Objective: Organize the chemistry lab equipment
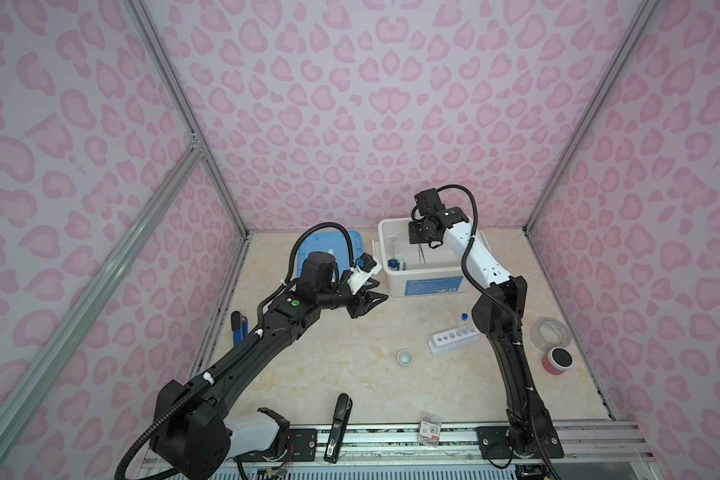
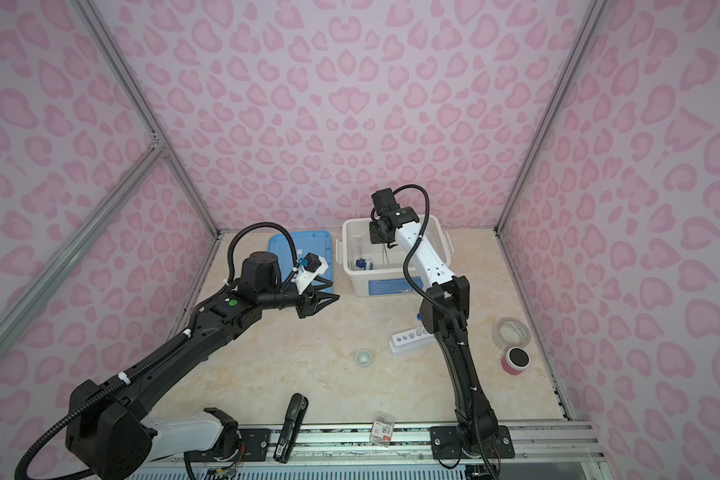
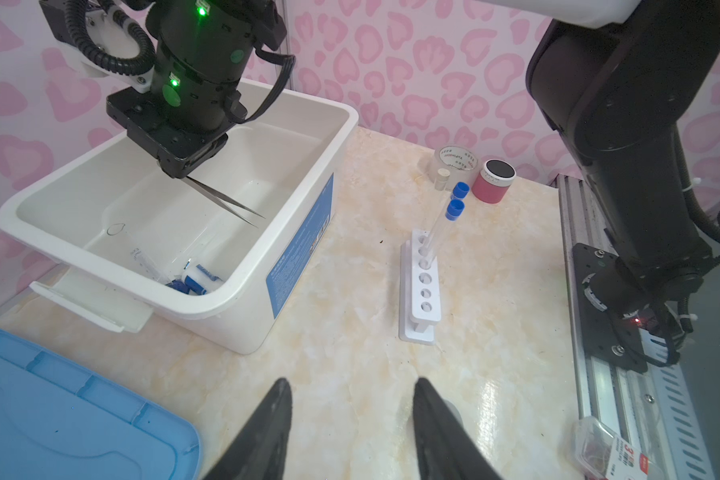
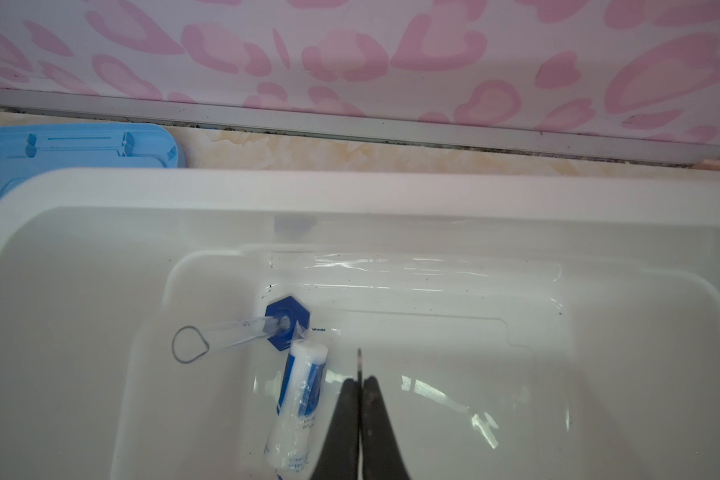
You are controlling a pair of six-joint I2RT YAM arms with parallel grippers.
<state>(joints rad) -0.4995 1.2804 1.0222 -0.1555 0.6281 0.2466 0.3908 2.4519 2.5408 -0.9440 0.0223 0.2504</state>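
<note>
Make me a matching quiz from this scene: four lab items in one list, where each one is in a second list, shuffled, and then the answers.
Items
1. thin metal tweezers
2. clear small cylinder with a blue hexagonal base
3. tiny white round cup
4. clear thin tube with a blue cap

Places
A. standing in the white six-hole rack
B. on the floor of the white plastic bin
C. held in the shut jaws of the right gripper
D. alone on the marbled table

Pairs: 1-C, 2-B, 3-D, 4-A
</note>
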